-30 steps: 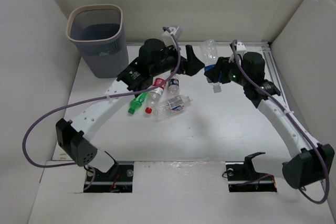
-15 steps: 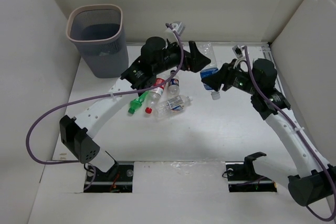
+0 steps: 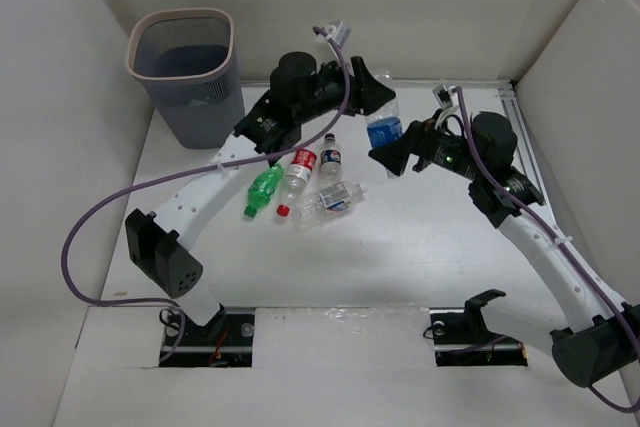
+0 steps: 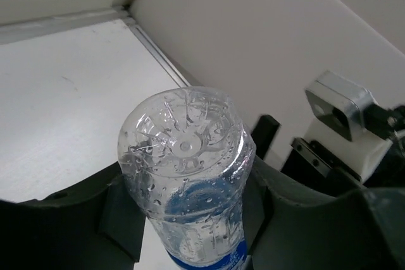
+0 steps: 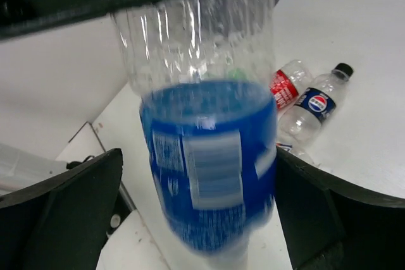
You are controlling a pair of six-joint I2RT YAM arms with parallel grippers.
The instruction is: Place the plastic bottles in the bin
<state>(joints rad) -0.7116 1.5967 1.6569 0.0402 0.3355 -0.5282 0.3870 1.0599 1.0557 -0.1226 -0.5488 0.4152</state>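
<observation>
A clear plastic bottle with a blue label (image 3: 383,129) hangs above the table's far middle. My left gripper (image 3: 372,97) is shut on its upper half; in the left wrist view both pads press the bottle (image 4: 183,156) just below its base. My right gripper (image 3: 396,155) stands open around the lower, labelled part (image 5: 209,175), with a gap on each side of it. A green bottle (image 3: 262,190), a red-labelled one (image 3: 298,169), a dark-labelled one (image 3: 330,159) and a pale one (image 3: 330,200) lie together on the table. The grey mesh bin (image 3: 205,102) stands at the far left.
White walls close in the table on the left, back and right. A metal rail (image 3: 520,137) runs along the far right edge. Both arm bases and their cables sit at the near edge.
My left gripper has shut on the blue-labelled bottle, and my right gripper has let go of it and opened. The bottle now hangs a little further left.
</observation>
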